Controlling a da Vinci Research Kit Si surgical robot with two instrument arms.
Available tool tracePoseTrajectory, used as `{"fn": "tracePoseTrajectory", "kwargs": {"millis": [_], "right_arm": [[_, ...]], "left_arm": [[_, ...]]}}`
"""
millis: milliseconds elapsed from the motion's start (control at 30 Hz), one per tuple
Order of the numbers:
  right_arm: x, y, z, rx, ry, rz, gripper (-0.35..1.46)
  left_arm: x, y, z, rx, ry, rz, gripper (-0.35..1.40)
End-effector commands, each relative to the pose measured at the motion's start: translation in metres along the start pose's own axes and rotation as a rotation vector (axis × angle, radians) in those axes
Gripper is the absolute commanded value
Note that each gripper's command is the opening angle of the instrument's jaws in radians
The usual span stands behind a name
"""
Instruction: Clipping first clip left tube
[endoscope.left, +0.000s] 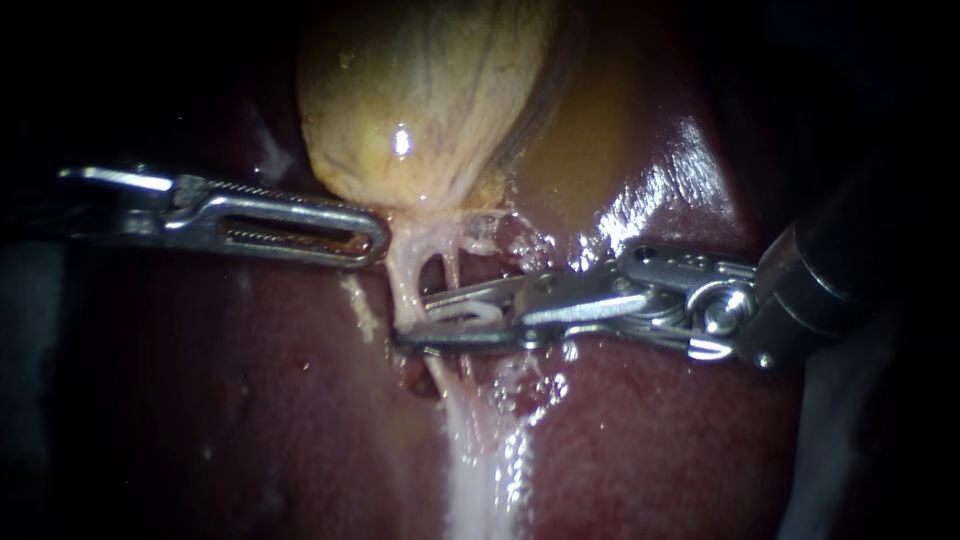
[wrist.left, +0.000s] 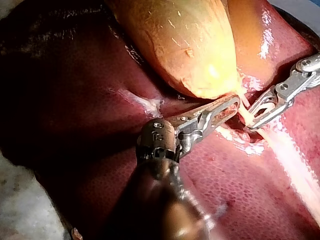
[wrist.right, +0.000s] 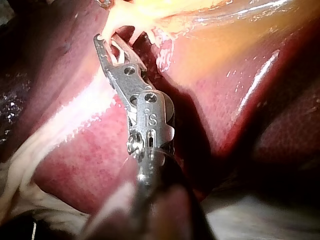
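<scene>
Left tube (endoscope.left: 403, 285) between right tool's (endoscope.left: 415, 320) gaping jaws, unclamped; next: seat squarely, squeeze shut. Left tool (endoscope.left: 372, 238): hold unclear.

No readable label or sign (only a small stamped mark (wrist.right: 149, 117) on the right instrument (wrist.right: 109, 50)).

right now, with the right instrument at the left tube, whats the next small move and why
Probably squeeze the right instrument shut: it looks open around the left tube below the gallbladder, a clip showing inside it, so closing should set the clip.
</scene>
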Motion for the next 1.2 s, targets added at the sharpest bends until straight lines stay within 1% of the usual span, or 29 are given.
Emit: {"fn": "tracePoseTrajectory", "kwargs": {"millis": [33, 433, 467, 700, 867, 1200], "right_arm": [[0.0, 0.0, 0.0, 0.0, 0.0, 0.0, -0.11], [0.0, 0.0, 0.0, 0.003, -0.001, 0.0, -0.1], [0.0, 0.0, 0.0, 0.003, -0.001, 0.0, -0.07], [0.0, 0.0003, 0.0004, 0.003, -0.001, 0.0, 0.34], [0.0, 0.0003, 0.0005, 0.003, -0.001, 0.0, 0.4], [-0.0001, 0.0003, 0.0006, 0.003, -0.001, -0.001, 0.42]], "left_arm": [[0.0, 0.0, 0.0, 0.0, 0.0, 0.0, -0.35], [0.0, 0.0, 0.0, 0.0, 0.0, 0.0, -0.35], [0.0, 0.0, 0.0, 0.0, 0.0, 0.0, -0.35], [0.0, 0.0001, -0.0001, 0.0, 0.0, 0.0, -0.35], [-0.0001, 0.0001, -0.0001, 0.0, 0.0, 0.0, -0.35], [-0.0001, 0.0001, -0.0001, 0.0, 0.0, 0.0, -0.35]]}}
